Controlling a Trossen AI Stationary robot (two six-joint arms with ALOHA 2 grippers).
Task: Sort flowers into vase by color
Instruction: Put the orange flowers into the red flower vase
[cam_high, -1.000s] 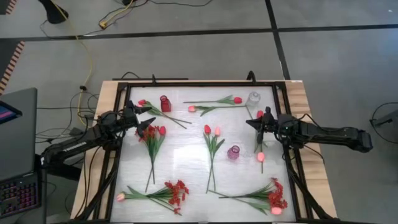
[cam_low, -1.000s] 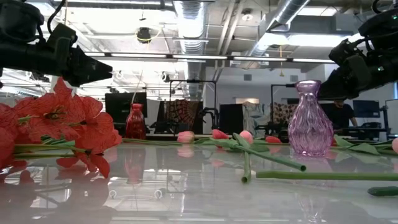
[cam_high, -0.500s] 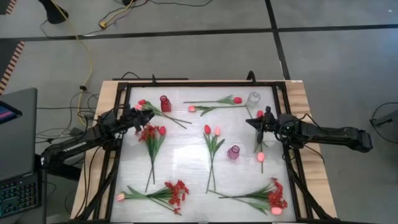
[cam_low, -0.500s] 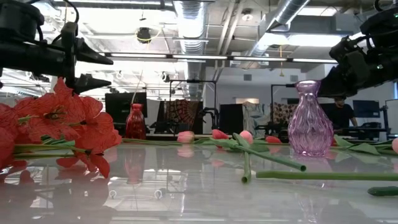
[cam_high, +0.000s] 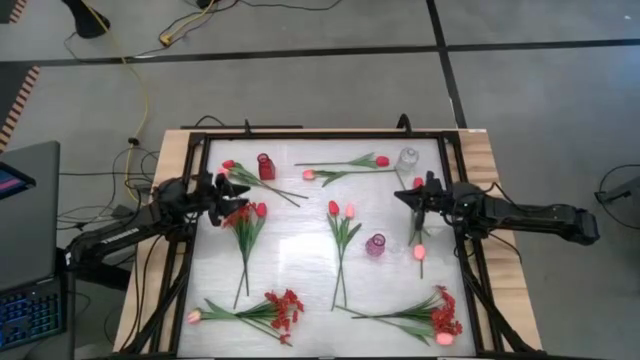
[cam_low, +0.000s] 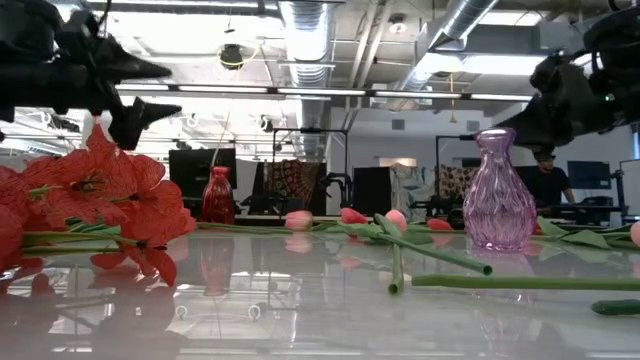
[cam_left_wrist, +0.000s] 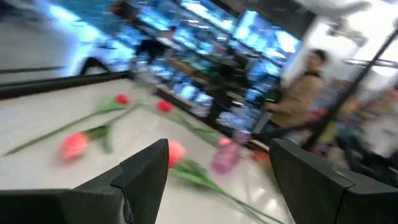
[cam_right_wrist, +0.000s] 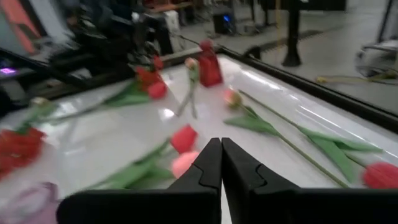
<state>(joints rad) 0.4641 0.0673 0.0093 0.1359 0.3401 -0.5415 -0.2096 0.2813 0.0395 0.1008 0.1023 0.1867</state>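
Glossy white tabletop, dark frame around it, wood border outside that; grey floor with cables and a laptop off the left edge. Low view looks into an open workshop: exposed ducts, strip lights, racks, a person at the far right.

Flowers are spread flat across the tabletop: red tulips near the left edge, a red/pink pair mid-table, two stems along the far edge, red sprays at the near-left and near-right. None are in a vase.

Red vase at far left, clear vase at far right, purple vase right of centre.

Left gripper hovers above the left tulips, fingers spread, holding nothing. Right gripper hangs near the right edge, fingers clenched together, empty.
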